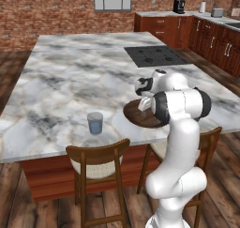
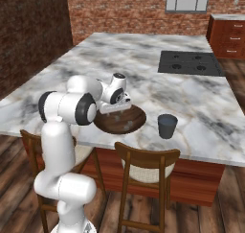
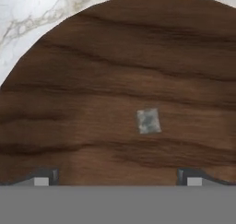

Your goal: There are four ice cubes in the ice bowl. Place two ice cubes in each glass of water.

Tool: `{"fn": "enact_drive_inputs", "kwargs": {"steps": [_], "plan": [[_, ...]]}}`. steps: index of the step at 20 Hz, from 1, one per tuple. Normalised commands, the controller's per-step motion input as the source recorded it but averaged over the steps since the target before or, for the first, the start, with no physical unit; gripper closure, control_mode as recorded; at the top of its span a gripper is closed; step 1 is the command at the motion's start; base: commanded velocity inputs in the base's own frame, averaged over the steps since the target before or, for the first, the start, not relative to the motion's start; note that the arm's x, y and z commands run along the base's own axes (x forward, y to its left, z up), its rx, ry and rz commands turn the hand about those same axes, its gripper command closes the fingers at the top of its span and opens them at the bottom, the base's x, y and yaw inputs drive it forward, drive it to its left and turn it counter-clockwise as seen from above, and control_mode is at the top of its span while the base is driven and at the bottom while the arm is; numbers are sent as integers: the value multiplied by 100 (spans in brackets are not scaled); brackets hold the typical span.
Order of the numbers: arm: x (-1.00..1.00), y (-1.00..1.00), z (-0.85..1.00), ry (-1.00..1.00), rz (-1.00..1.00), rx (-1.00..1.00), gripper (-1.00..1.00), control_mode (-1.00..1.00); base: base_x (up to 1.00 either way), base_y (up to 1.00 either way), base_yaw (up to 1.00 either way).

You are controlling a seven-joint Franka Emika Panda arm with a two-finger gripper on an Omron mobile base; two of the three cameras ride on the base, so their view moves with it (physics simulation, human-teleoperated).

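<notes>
A white robot arm leans over a marble kitchen island (image 1: 70, 77), its gripper (image 3: 117, 177) poised above the ice bowl (image 2: 136, 124), a wide, shallow dish of dark brown wood that sits near the island's front edge. In the hand view the two dark fingertips (image 3: 44, 177) stand far apart at the bottom of the picture, released and holding nothing, with bare wood between them. One ice cube (image 3: 149, 121), small, pale and translucent, lies flat on the bowl's grain just above and between the tips, not touching either. In the right base view, faint pale specks on the floor of the bowl look like cubes, but they are too small to count.

Two glasses of water stand on the island on opposite sides of the bowl. The lighter glass (image 1: 95, 123), a straight-sided tumbler with bluish contents, stands upright near the front edge, well apart from the bowl, seen in the left base view. The darker glass (image 2: 167, 126) stands upright just beside the bowl's rim in the right base view; whether either glass holds ice cannot be told.

A black cooktop (image 1: 154, 56) is set into the far part of the island, and two wooden chairs (image 1: 98, 163) are drawn up at its near side.
</notes>
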Motion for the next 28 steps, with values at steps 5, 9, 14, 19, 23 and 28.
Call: {"fn": "enact_drive_inputs", "kwargs": {"steps": [5,9,14,19,23,28], "plan": [[23,0,-36,0,0,0,-100,-100,0,0,0],[19,0,-36,0,0,0,-100,-100,0,0,0],[13,0,-25,0,0,0,-100,-100,0,0,0],[8,0,-19,0,0,0,-100,-100,0,0,0],[9,0,-18,0,0,0,-100,-100,0,0,0],[7,0,-17,0,0,0,-100,-100,0,0,0]]}}
